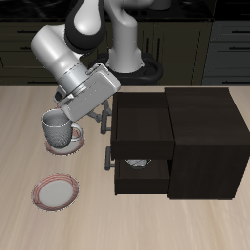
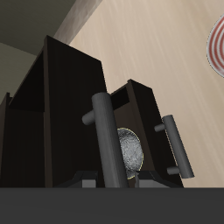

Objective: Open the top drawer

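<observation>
Fingers [image 2: 85, 182] stand apart, one either side of the grey metal bar handle [image 2: 109, 140], not clamped on it, as far as the wrist view shows. Only their tips show there.

Two-finger gripper [image 1: 101, 119] sits at the front of the small dark brown-black wooden cabinet [image 1: 200, 142], level w/ the top drawer [image 1: 142, 117]. The white robot arm [image 1: 61, 54] reaches down from the table's back, bent at the elbow. The wrist is tilted, so the hand points sideways and down toward the drawer front.

The top drawer stands pulled out from the cabinet body, its front well clear of the carcass.

Ext view:
- whole arm pose
- grey mug [image 1: 61, 130] just beside the gripper, on the side away from the cabinet
- round plate w/ reddish rim [image 1: 56, 190] nearer the table's front edge
- light wooden table [image 1: 29, 225]

Wrist view:
- finger gap around the bar
- 2nd grey bar handle [image 2: 175, 144], farther off and clear of the fingers
- grey speckled round object [image 2: 131, 150] between the two handles; it lies in the lower drawer

In the ext view the gripper body leaves most of the top handle in view.
</observation>
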